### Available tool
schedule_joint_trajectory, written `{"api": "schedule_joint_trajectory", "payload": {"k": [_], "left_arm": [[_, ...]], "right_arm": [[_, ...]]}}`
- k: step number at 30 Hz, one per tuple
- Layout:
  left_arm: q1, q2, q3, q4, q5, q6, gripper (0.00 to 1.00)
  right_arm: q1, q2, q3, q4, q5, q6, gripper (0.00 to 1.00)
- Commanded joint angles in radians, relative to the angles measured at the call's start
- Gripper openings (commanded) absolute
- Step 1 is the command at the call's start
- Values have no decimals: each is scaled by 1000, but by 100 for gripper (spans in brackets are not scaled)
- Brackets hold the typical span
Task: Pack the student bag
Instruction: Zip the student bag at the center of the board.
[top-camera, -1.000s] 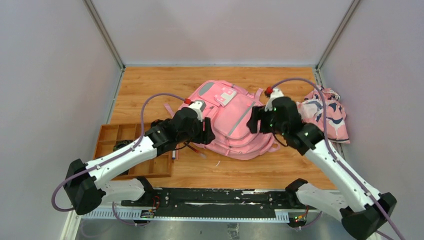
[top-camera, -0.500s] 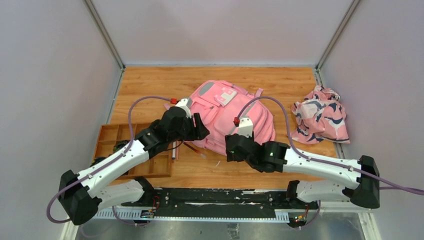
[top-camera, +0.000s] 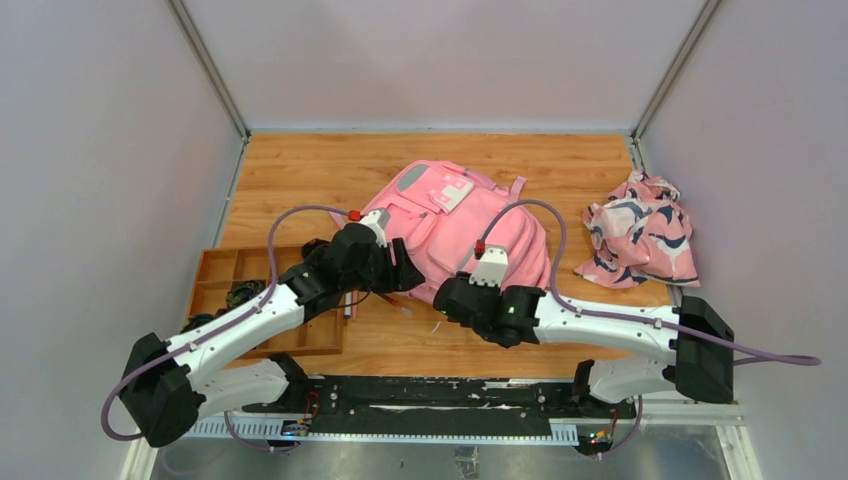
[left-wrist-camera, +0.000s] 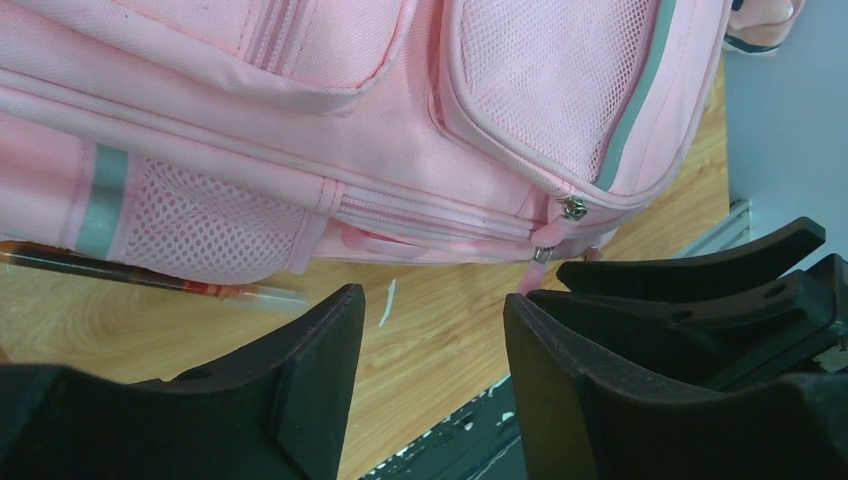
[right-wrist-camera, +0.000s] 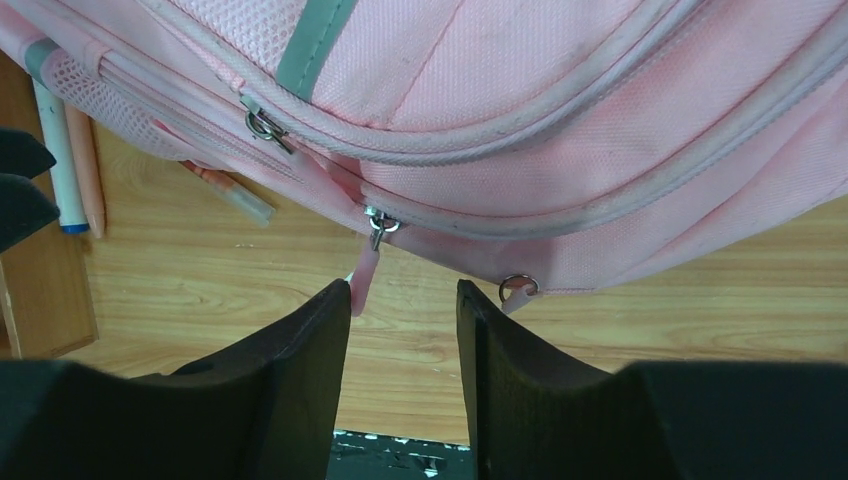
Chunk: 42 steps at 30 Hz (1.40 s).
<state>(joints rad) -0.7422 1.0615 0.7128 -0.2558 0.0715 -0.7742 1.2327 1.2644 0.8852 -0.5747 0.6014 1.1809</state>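
Released, nothing gripped: left tool (left-wrist-camera: 432, 305) and right tool (right-wrist-camera: 402, 300), both low beside student bag (top-camera: 455, 235) on desk (top-camera: 300, 170); zipper pull (right-wrist-camera: 362, 275) possibly brushing right tool.

Pink student bag (top-camera: 440, 225) with grey trim, pink cloth (top-camera: 640, 235) patterned navy and white, brown wooden tray (top-camera: 240, 251).

big pink student bag (top-camera: 455, 235) lying flat mid-table, front side up, grey trim strips, white-pink square patch near the far end, mesh pockets, zippers look closed, pink pull tabs dangling
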Motion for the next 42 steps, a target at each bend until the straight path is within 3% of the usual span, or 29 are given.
{"api": "schedule_joint_trajectory", "payload": {"k": [1,8,13,16,18,23,28,32,42], "left_arm": [[0,15,-21,64,29,-22,61],[-7,43,-41,111,39,-42,65],[-8,74,-48,132,30,-44,66],[-8,107,-56,171,33,-55,66],[-7,135,-54,193,35,-62,65],[-6,185,-39,216,23,-53,42],[-5,204,5,145,-54,-12,26],[15,220,58,73,-120,26,0],[203,313,214,6,-108,187,0]], "right_arm": [[14,15,-5,27,16,58,47],[5,49,-19,75,36,72,43],[-14,67,-11,88,40,55,35],[-17,59,-15,89,47,48,19],[-19,47,-16,88,40,26,3],[-29,9,19,60,-29,-128,0],[-49,-45,64,-68,-91,-285,0],[-49,-39,138,-258,-30,-369,0],[-184,-111,76,-301,-53,-531,0]]}}
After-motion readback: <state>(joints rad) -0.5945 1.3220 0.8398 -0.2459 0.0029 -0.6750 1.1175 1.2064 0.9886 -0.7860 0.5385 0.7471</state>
